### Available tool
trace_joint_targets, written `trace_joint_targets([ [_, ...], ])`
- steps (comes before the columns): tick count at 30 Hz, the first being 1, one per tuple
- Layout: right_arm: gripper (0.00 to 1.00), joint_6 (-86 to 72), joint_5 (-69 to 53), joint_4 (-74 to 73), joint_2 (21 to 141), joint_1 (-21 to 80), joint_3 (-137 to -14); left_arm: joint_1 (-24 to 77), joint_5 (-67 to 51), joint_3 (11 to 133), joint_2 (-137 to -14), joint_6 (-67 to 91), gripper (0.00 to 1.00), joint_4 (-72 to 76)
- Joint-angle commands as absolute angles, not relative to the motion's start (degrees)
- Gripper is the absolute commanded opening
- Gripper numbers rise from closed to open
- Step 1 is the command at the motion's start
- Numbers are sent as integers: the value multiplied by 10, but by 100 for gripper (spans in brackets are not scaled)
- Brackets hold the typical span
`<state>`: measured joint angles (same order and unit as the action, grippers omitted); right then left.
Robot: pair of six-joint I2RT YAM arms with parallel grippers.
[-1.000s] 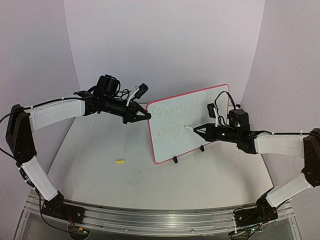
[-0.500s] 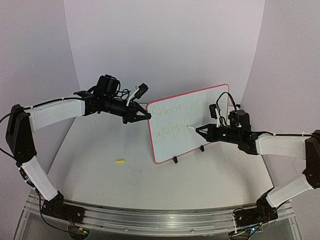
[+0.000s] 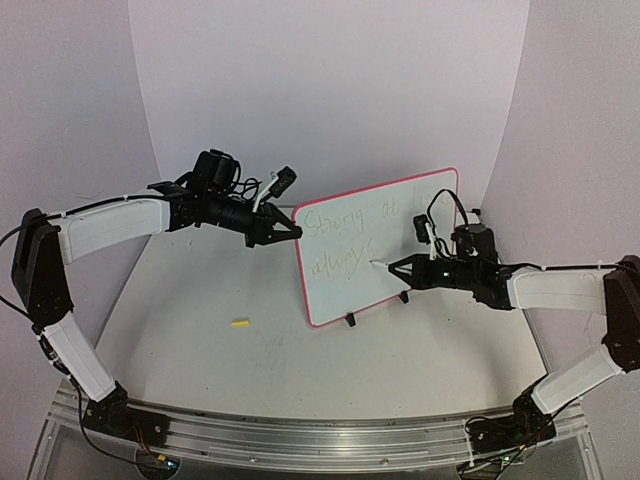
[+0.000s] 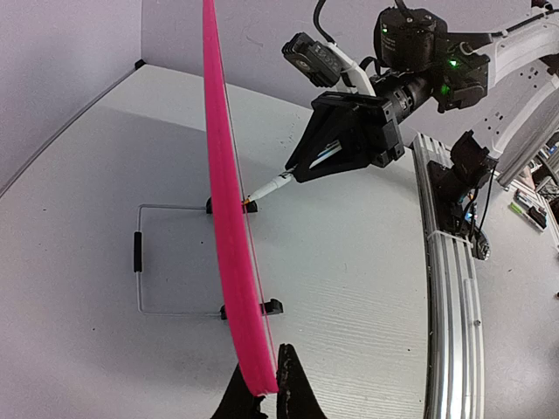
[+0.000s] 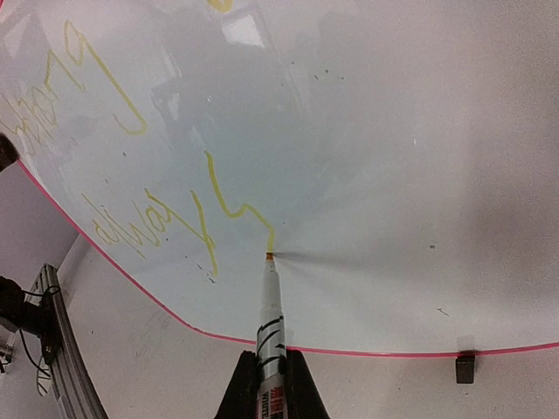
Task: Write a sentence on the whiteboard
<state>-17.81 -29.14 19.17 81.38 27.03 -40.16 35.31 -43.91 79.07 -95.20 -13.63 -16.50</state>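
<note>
**Asker:** Where does the whiteboard stand?

**Me:** The whiteboard (image 3: 400,235) stands nearly upright on the pale, matte table (image 3: 300,380), on small black feet (image 3: 351,320). It is a flat, glossy white rectangle with rounded corners and a thin pink-red rim. From my left wrist I see it edge-on, as one narrow pink strip. Behind the whiteboard a thin wire frame (image 4: 136,253) with a black sleeve lies flat on the table.

**Asker:** What are your left fingers doing?

**Me:** My left gripper (image 4: 260,388) is closed tight on the whiteboard's left edge. The 2 black fingertips pinch the pink rim near its upper corner.

**Asker:** And the right?

**Me:** My right gripper (image 5: 271,384) is clamped on a marker (image 5: 269,301), a slim white barrel with black print. Its fine tip touches the whiteboard's face just after the last stroke of the lower line.

**Asker:** What is written there?

**Me:** The sentence (image 3: 340,225) runs from the left half of the whiteboard into the right half, in faint yellow-green cursive on 2 lines. The top line seems to begin with "Strong" and the lower one with "always", but the strokes are thin and pale. I cannot read the second word of the top line for sure. The whiteboard's lower right part is bare and shiny, with soft reflections.

**Asker:** Anything else near it?

**Me:** A small yellow piece (image 3: 239,324), short and stubby, lies on the table to the left of the whiteboard, well apart from it.
</note>
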Motion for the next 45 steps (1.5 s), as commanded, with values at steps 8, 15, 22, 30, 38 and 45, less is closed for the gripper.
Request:
trace_joint_targets([
  [8,0,-203,-324,267,757,267,-395,368,-465,792,-944,-169,0,-203],
  [15,0,-201,-268,247,721,268,-362,368,-465,792,-943,-169,0,-203],
  [22,0,-189,-219,216,728,267,-360,368,-465,792,-943,-168,0,-203],
  [30,0,-181,-215,211,754,268,-381,369,-465,792,-945,-168,0,-203],
  [38,0,-173,-217,212,774,267,-397,369,-464,792,-945,-170,0,-204],
  [45,0,-173,-206,213,781,267,-399,369,-464,792,-946,-170,0,-204],
])
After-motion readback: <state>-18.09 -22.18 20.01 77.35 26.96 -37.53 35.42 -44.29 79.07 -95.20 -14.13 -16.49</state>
